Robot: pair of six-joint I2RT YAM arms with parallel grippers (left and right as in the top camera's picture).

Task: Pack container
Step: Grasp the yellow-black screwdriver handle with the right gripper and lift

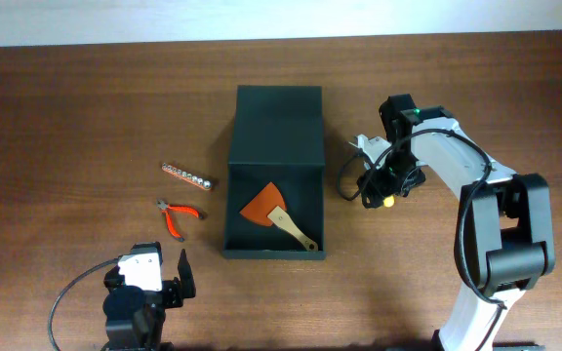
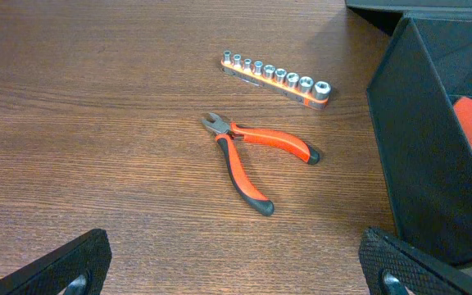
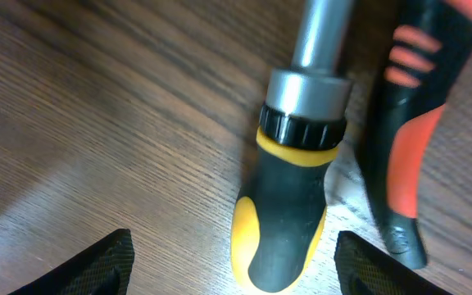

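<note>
The container (image 1: pixel 305 210) is a dark green box with its flap lid laid open at the back; an orange scraper with a tan handle (image 1: pixel 276 214) lies inside. Its wall shows in the left wrist view (image 2: pixel 420 156). My left gripper (image 2: pixel 236 266) is open and empty near the table's front, short of the red pliers (image 2: pixel 252 152) and the socket rail (image 2: pixel 277 76). My right gripper (image 3: pixel 236 262) is open, its fingers either side of the black-and-yellow handle of a screwdriver (image 3: pixel 289 221) lying on the table right of the container. A black-and-orange handle (image 3: pixel 408 139) lies beside it.
The pliers (image 1: pixel 178 216) and socket rail (image 1: pixel 185 175) lie left of the container. The right arm (image 1: pixel 486 214) reaches in from the front right.
</note>
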